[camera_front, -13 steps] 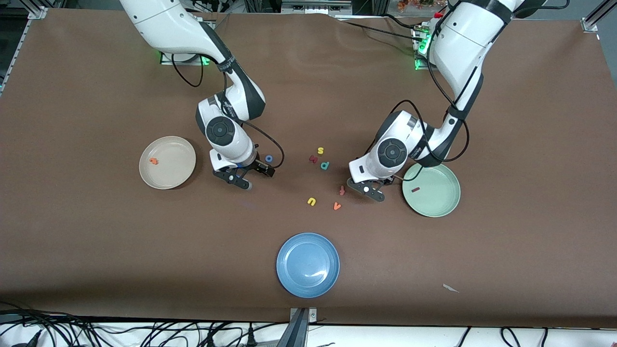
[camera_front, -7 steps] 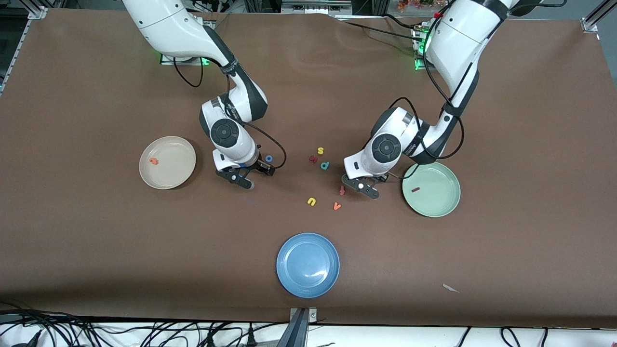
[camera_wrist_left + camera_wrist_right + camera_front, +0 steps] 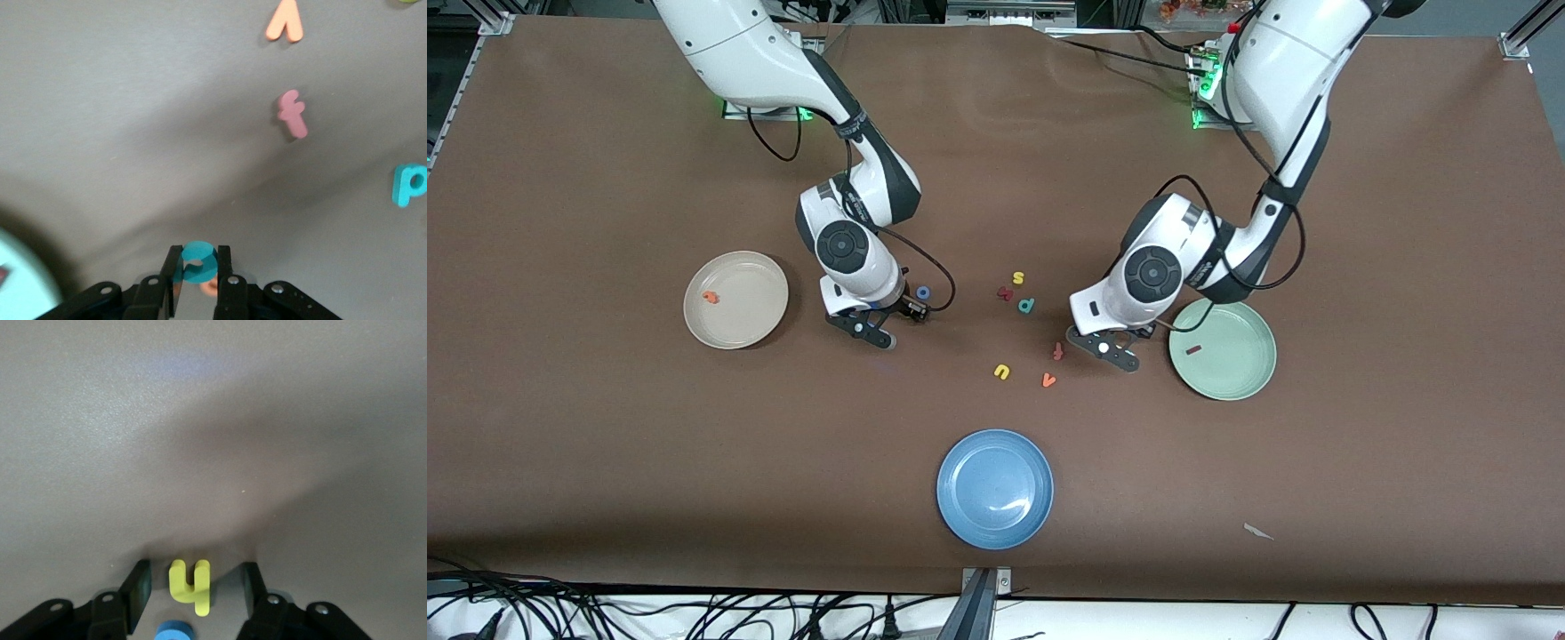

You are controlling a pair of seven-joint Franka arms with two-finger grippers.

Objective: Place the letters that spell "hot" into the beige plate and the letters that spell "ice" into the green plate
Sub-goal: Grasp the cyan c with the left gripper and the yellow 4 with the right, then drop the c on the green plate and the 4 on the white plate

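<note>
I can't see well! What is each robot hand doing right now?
Left hand: shut on the teal "c".
Right hand: open around the yellow "h".

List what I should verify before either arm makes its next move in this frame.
1. Left tool gripping the teal "c": ok, its fingers press both sides.
2. Right tool closed on the yellow "h": not ok, there are gaps on both sides.
3. Blue "o" out of the right tool's way: cannot tell, it lies close by the "h" and is partly cut off.
4. Orange "t" in the beige plate: ok.
5. Dark red "i" in the green plate: ok.
</note>
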